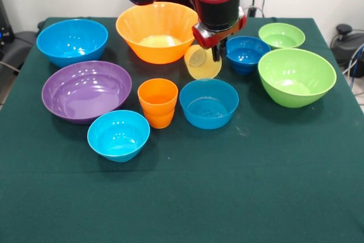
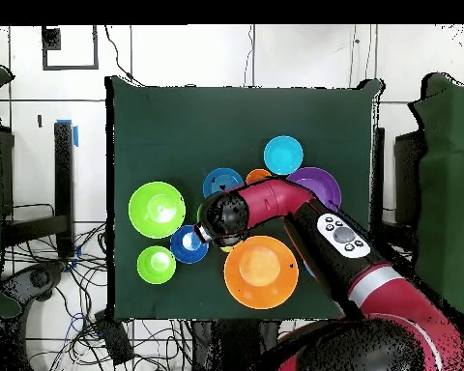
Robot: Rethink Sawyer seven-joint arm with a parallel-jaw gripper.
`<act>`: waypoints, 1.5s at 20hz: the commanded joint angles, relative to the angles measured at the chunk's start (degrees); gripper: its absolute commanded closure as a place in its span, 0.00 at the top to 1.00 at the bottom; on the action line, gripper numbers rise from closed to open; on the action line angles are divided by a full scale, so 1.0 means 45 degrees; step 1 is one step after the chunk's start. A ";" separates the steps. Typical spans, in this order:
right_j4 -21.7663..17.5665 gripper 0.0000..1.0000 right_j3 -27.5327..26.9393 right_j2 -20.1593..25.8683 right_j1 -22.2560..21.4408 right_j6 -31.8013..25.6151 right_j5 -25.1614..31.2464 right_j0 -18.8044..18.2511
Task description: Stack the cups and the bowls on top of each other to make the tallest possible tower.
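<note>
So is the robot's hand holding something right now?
Hand: closed on the tilted pale yellow cup, gripping its rim next to the big orange bowl.

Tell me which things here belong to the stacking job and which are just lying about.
Job: orange cup, yellow cup, large orange bowl, large blue bowl, purple bowl, large green bowl, small green bowl, dark blue bowl, nearest light blue bowl, other light blue bowl.
Lying about: floor cables, green tablecloth.
</note>
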 commanded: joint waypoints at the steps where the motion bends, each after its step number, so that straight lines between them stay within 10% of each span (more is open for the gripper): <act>1: -0.0936 0.00 -0.0637 0.0423 0.0310 -0.3393 0.0536 0.0140; 30: 0.0128 0.00 0.0810 0.1001 -0.1774 -0.2285 0.1340 0.0493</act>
